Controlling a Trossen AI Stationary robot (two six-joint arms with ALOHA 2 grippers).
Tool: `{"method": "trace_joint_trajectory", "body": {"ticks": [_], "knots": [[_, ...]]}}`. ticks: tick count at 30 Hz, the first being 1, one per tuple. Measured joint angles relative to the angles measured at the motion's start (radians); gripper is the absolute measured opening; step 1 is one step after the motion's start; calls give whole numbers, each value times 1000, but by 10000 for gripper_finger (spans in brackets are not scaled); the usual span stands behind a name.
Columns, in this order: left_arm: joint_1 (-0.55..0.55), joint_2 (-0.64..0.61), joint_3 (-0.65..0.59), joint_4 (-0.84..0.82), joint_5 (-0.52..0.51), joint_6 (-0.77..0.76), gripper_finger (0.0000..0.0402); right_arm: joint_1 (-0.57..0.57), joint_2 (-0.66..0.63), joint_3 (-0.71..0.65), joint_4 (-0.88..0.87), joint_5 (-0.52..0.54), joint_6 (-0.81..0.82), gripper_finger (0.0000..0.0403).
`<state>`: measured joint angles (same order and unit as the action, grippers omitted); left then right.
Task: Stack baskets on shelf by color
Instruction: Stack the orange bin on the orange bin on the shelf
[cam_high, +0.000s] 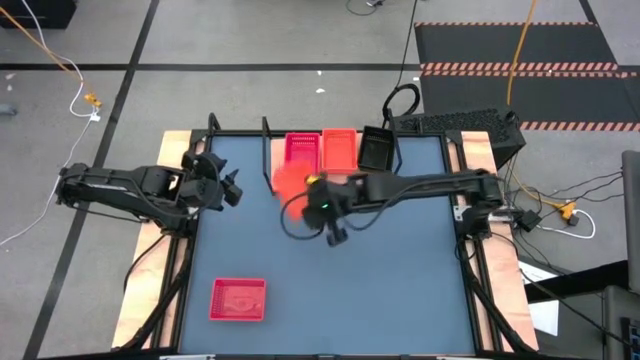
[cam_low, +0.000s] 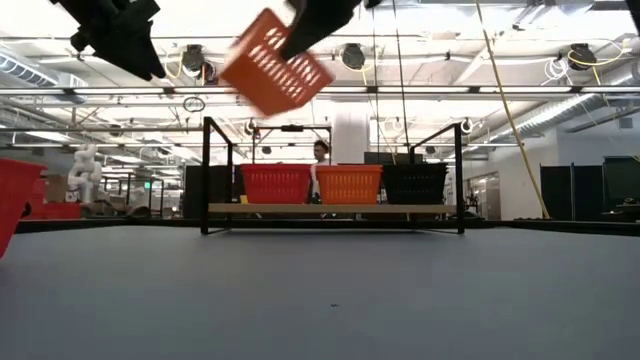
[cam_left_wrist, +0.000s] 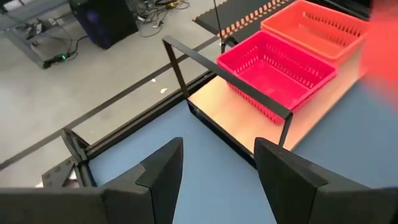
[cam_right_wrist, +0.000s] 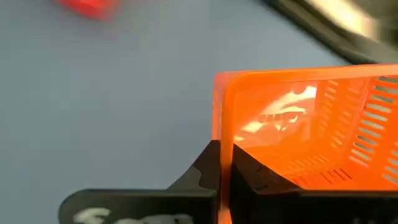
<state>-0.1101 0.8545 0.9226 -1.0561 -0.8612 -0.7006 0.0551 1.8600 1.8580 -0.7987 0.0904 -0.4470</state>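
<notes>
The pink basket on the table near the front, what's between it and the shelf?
Bare tabletop only. In the high view nothing rests between the lone pink basket and the shelf; the right gripper holds an orange basket in the air.

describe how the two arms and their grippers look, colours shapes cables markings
Both arms are black, jointed and slender. The left gripper has two broad, angular black fingers tapering to points. The right gripper has matching black fingers with white lettering, too blurred to read. Black cables loop beside the right arm's wrist in the high view.
</notes>
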Motion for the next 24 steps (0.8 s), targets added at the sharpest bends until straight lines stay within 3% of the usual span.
{"method": "trace_joint_trajectory", "body": {"ticks": [4,7,14,20,24], "knots": [[0,4,0,5,-14,-39,200,-2,-86,1,-32,331,45,1],[0,13,0,9,-14,-46,200,-23,-119,1,-52,456,83,1],[0,26,0,10,-14,-70,200,-138,-135,-47,-75,456,152,1],[0,37,0,11,-13,-61,200,-225,-133,-165,-5,287,132,1],[0,57,0,12,-13,-52,200,-261,-134,-216,61,258,88,0]]}}
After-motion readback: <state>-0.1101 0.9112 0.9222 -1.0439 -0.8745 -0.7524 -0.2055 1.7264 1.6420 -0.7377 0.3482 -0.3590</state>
